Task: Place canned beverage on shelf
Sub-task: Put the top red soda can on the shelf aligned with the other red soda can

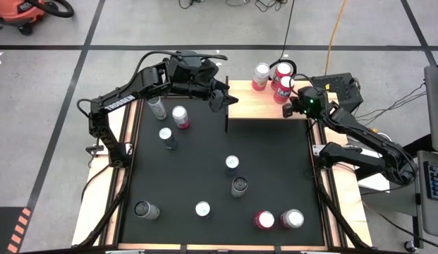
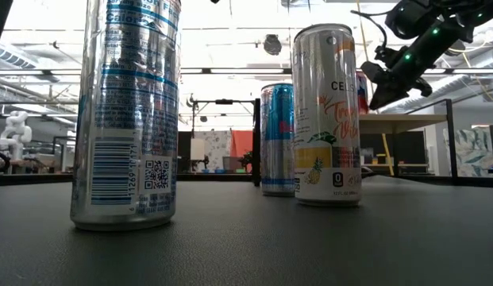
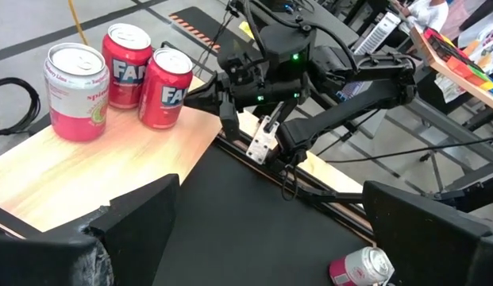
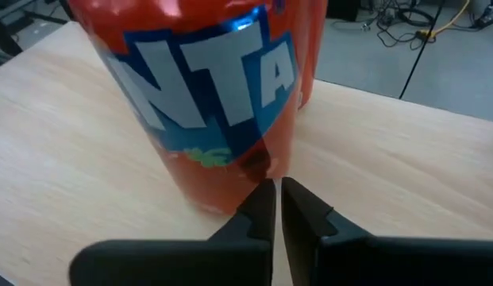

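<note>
Watching: our right gripper point(image 4: 276, 208), fingers pressed together and empty, just beside a red can point(image 4: 206, 95) standing on the shelf point(image 1: 261, 104).
Risk: we judge any nudge could topple that can.
Left gripper point(image 1: 220, 100): fingers wide, over the shelf's edge.

Three cans point(image 1: 275, 79) stood clustered on the shelf point(image 1: 257, 104) at the table's far edge, toward its right end. The right gripper point(image 1: 292, 107) sat just beside the nearest of them, over the shelf's right end; the left gripper point(image 1: 220, 99) hung at the shelf's left end. Nine more cans stood scattered over the mat point(image 1: 275, 169), two point(image 1: 278, 219) close together at the near right.
</note>
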You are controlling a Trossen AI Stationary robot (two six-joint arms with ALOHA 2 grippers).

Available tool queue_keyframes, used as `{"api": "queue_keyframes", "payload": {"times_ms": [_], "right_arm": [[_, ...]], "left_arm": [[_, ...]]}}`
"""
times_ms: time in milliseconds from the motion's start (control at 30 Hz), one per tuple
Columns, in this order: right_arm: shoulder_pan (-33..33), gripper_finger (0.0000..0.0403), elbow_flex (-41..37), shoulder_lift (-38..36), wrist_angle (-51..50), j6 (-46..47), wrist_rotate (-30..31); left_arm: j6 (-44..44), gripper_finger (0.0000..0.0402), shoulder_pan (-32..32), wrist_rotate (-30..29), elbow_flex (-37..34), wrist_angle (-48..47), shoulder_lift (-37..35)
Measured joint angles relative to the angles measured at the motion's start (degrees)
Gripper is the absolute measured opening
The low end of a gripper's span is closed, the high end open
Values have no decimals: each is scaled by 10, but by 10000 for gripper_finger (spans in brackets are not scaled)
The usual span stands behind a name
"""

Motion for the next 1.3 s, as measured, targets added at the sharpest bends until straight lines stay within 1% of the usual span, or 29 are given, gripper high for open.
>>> {"api": "queue_keyframes", "payload": {"times_ms": [267,400,600,700,800,1033,1233,1300], "right_arm": [[0,0,0,31,32,1,-2],[0,0,0,32,34,1,-3],[0,0,0,7,12,4,-3],[0,0,0,-17,-9,27,-7],[1,0,0,-41,-28,50,-43],[5,0,1,-81,-41,105,-168],[40,0,40,-89,-83,113,-167],[49,0,56,-88,-98,113,-157]], "left_arm": [[0,400,0,2,0,0,0],[0,400,0,2,0,0,0],[-1,400,0,2,0,-20,0],[-1,400,0,2,0,-24,0],[-1,400,0,2,0,-24,0],[0,400,0,2,0,-26,0],[-2,400,-1,2,0,-26,0],[-4,400,-3,2,0,-26,0]]}}
